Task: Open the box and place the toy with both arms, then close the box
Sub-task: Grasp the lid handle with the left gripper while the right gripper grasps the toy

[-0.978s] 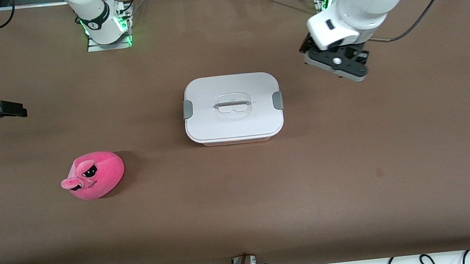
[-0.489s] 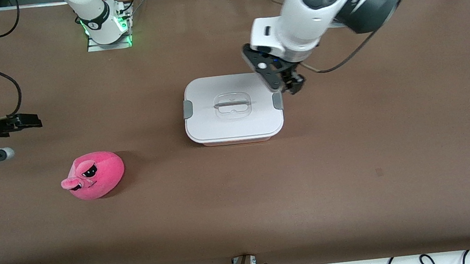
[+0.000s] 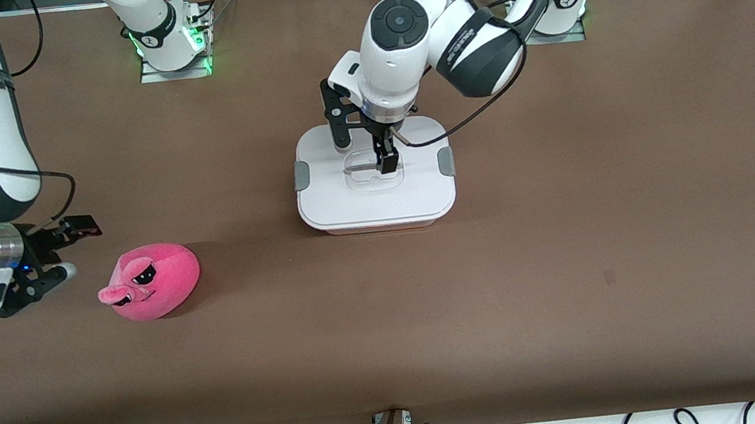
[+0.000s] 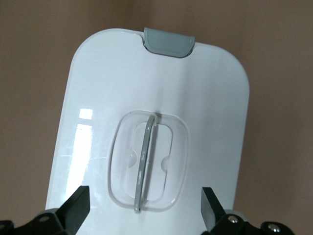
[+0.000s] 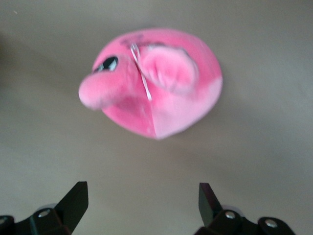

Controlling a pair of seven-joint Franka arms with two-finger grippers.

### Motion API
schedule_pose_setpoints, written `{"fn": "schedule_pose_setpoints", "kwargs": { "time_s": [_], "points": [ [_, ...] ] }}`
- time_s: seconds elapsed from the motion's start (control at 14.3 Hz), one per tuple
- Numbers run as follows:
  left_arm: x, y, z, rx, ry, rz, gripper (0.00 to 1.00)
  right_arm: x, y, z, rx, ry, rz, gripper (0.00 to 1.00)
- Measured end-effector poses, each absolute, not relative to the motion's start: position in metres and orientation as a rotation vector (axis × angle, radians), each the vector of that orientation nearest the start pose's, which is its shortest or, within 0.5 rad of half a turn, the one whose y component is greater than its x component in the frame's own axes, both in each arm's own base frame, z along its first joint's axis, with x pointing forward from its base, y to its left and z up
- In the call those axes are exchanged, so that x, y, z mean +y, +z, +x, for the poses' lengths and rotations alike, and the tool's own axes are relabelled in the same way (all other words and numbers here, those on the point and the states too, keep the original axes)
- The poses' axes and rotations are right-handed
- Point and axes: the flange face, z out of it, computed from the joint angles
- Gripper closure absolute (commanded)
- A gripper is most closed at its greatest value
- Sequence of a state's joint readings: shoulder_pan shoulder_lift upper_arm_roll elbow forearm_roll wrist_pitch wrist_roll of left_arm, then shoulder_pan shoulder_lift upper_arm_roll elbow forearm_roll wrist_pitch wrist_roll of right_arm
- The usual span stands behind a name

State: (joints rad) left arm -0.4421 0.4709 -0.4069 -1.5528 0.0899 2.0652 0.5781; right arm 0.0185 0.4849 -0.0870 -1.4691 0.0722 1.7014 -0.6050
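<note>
Both arms swung in: left tool (image 3: 365, 149) open over box (image 3: 376, 201) handle (image 3: 369, 167) to lift lid; right tool (image 3: 62, 251) open beside toy (image 3: 152, 280).

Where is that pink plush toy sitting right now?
The toy lies on the table, toward the right arm's end, nearer the front camera than the box, beside the open right gripper.

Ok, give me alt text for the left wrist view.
The open left gripper hangs over a white plastic lid with a clear central handle. One grey clip shows at its edge, with brown table around.
</note>
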Motion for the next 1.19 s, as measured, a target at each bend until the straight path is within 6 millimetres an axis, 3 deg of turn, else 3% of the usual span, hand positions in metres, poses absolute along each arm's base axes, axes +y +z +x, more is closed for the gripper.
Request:
{"fn": "schedule_pose_setpoints", "kwargs": {
  "time_s": [0.07, 0.14, 0.21, 0.49, 0.63, 0.84, 0.98, 1.05, 1.19],
  "points": [
    [-0.488, 0.395, 0.486, 2.129, -0.109, -2.441, 0.38, -0.028, 0.371, 0.669, -0.801, 0.32, -2.887, 0.0],
    [-0.489, 0.39, 0.485, 2.143, -0.105, -2.424, 0.57, -0.026, 0.362, 0.673, -0.818, 0.301, -2.876, 0.0],
    [-0.49, 0.386, 0.484, 2.153, -0.098, -2.415, 0.66, -0.023, 0.354, 0.677, -0.838, 0.281, -2.873, 0.0],
    [-0.494, 0.364, 0.483, 2.172, -0.077, -2.353, 0.68, -0.011, 0.321, 0.691, -0.986, 0.194, -2.849, 0.0],
    [-0.495, 0.358, 0.486, 2.174, -0.108, -2.324, 0.98, -0.004, 0.314, 0.696, -1.019, 0.137, -2.845, 0.0],
    [-0.496, 0.355, 0.486, 2.178, -0.11, -2.32, 1.0, 0.016, 0.308, 0.701, -1.062, 0.088, -2.839, 0.0],
    [-0.496, 0.356, 0.486, 2.178, -0.11, -2.319, 1.0, 0.025, 0.302, 0.703, -1.08, 0.074, -2.837, 0.44],
    [-0.496, 0.357, 0.486, 2.177, -0.114, -2.319, 1.0, 0.026, 0.298, 0.704, -1.084, 0.069, -2.839, 0.76],
    [-0.495, 0.368, 0.486, 2.173, -0.128, -2.315, 1.0, 0.027, 0.291, 0.705, -1.083, 0.063, -2.84, 1.0]
  ]
}}
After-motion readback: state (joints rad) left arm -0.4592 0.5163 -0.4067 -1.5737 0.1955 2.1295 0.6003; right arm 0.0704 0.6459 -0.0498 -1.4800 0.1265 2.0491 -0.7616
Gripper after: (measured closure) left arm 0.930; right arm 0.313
